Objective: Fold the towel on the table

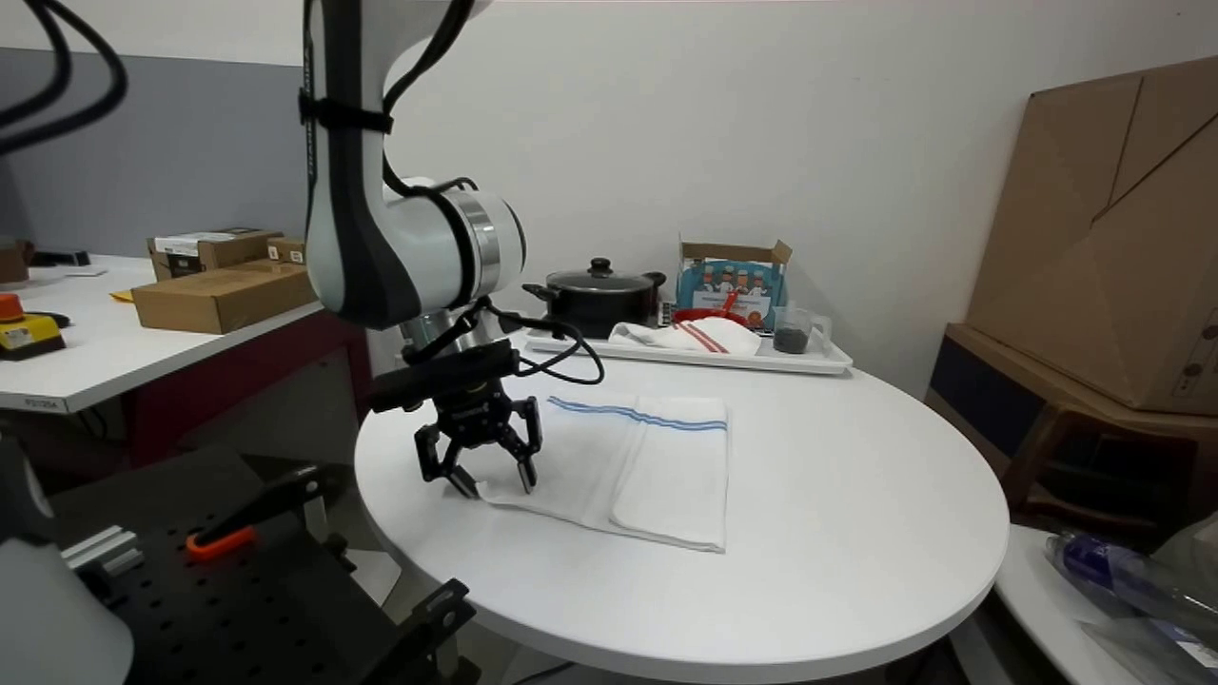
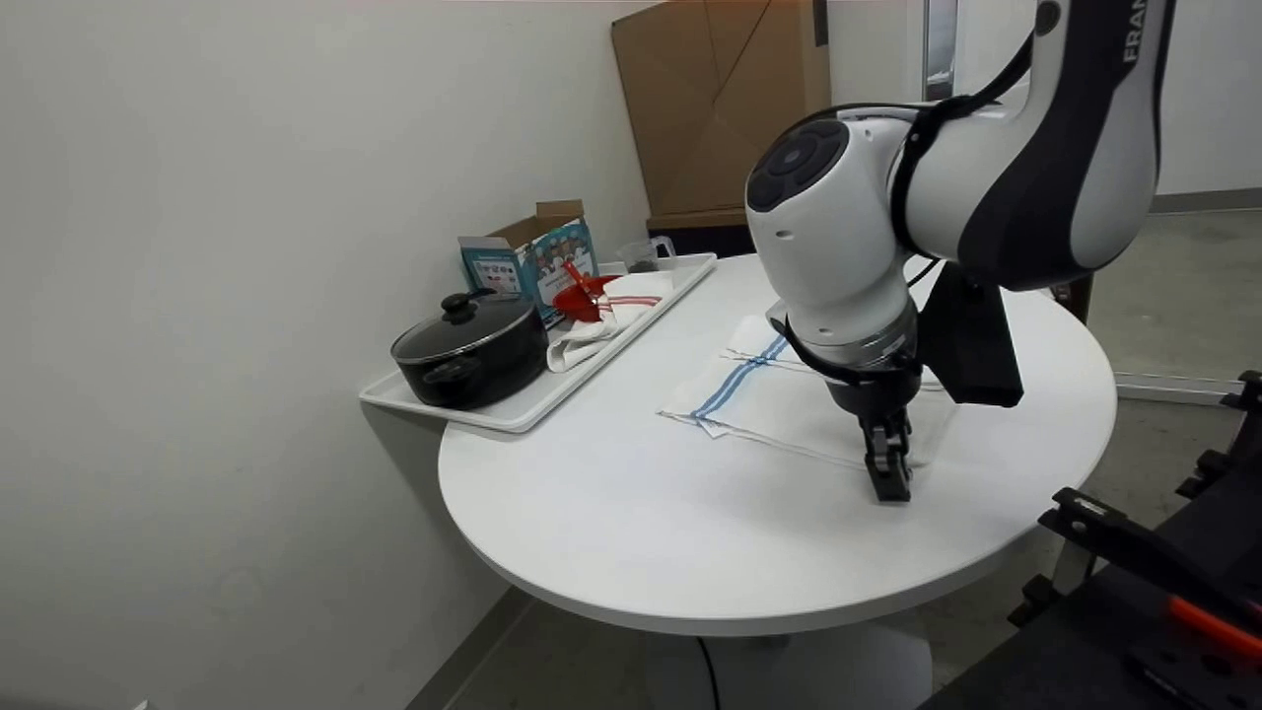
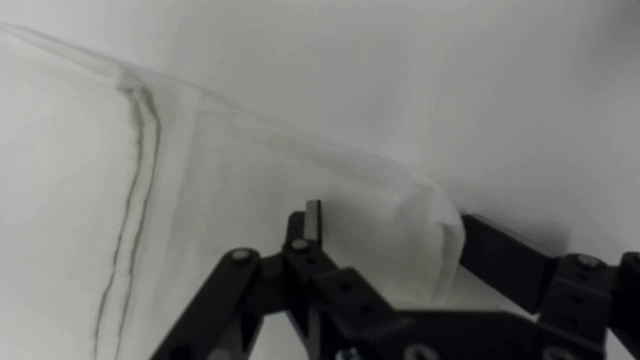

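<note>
The white towel with blue stripes lies on the round white table, partly folded, with one panel layered over the rest; it shows in both exterior views (image 1: 671, 480) (image 2: 764, 409). My gripper (image 1: 497, 483) points down at the towel's near corner on the robot's side. It also shows low at the towel's edge in an exterior view (image 2: 890, 486). In the wrist view the gripper (image 3: 389, 215) is open. One finger is over the towel (image 3: 240, 190); the other is just outside its edge. The towel's corner is slightly raised and bunched between the fingers, seeming to touch the outer finger.
At the table's (image 1: 837, 533) back edge, a white tray (image 1: 828, 362) holds a black pot (image 1: 599, 303), a red-striped cloth (image 1: 709, 335), a red item (image 2: 582, 299), an open box (image 1: 731, 283) and a clear cup (image 1: 792, 331). A wall stands close behind the tray.
</note>
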